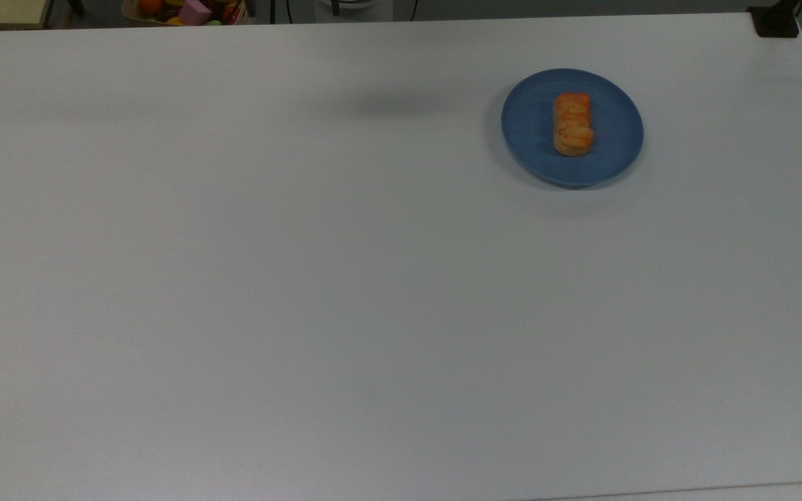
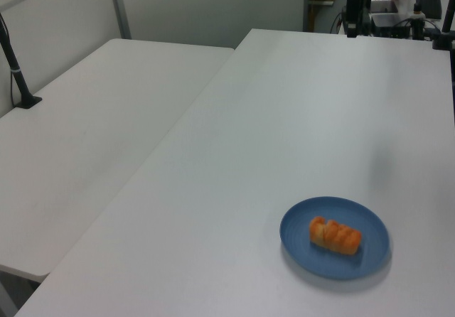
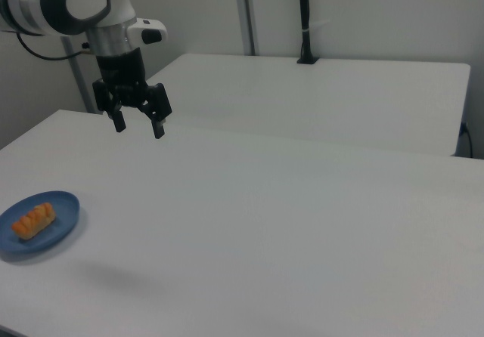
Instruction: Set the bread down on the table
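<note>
The bread (image 1: 573, 124) is a small golden-orange loaf lying in the middle of a round blue plate (image 1: 610, 149) on the white table (image 1: 303, 278). The left view has the bread (image 2: 335, 236) on the plate (image 2: 302, 228) near the front right. In the right view the bread (image 3: 35, 221) lies on the plate (image 3: 64, 214) at the far left. My gripper (image 3: 138, 125) hangs open high above the table, up and to the right of the plate in the right view, with nothing between its fingers.
A second white table (image 2: 85, 132) stands alongside. A black post (image 2: 15, 65) is clamped to it. A box of coloured toys (image 1: 185, 10) sits beyond the table's far edge in the top view. A black clamp (image 1: 775, 22) grips the top view's upper right corner.
</note>
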Motion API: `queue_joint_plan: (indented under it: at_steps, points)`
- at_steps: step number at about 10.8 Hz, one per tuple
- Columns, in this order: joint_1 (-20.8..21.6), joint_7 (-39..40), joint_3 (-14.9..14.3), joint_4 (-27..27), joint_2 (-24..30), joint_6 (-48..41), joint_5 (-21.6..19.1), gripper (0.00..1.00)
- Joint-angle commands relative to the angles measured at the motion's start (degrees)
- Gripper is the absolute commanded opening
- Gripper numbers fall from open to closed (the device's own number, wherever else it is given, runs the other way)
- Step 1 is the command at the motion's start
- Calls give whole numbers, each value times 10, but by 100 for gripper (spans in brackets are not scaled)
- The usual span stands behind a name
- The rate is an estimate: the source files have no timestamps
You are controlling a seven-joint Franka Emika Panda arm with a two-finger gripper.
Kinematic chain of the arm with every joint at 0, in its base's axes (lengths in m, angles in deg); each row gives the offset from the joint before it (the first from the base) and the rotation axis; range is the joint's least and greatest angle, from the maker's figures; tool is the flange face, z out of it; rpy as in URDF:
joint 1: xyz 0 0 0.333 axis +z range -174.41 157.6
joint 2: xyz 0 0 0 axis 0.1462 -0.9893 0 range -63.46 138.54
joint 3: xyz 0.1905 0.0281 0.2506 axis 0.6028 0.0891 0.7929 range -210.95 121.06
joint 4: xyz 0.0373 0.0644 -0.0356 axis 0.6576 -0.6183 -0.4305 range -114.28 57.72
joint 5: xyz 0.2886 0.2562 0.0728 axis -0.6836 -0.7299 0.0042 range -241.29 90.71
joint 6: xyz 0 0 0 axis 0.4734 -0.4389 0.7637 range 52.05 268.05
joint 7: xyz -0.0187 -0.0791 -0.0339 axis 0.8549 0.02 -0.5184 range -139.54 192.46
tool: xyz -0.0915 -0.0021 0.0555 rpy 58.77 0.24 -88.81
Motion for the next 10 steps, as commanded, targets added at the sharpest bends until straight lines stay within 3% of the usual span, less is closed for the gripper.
queue_joint_plan:
  at_steps: [1, 8, 10]
  points:
    - [-6, 8, 6, -5, 6, -2, 3, 100]
    - [2, 3, 13, -7, -2, 10, -5, 100]
    - [0, -88, 69, -11, 0, 26, -11, 100]
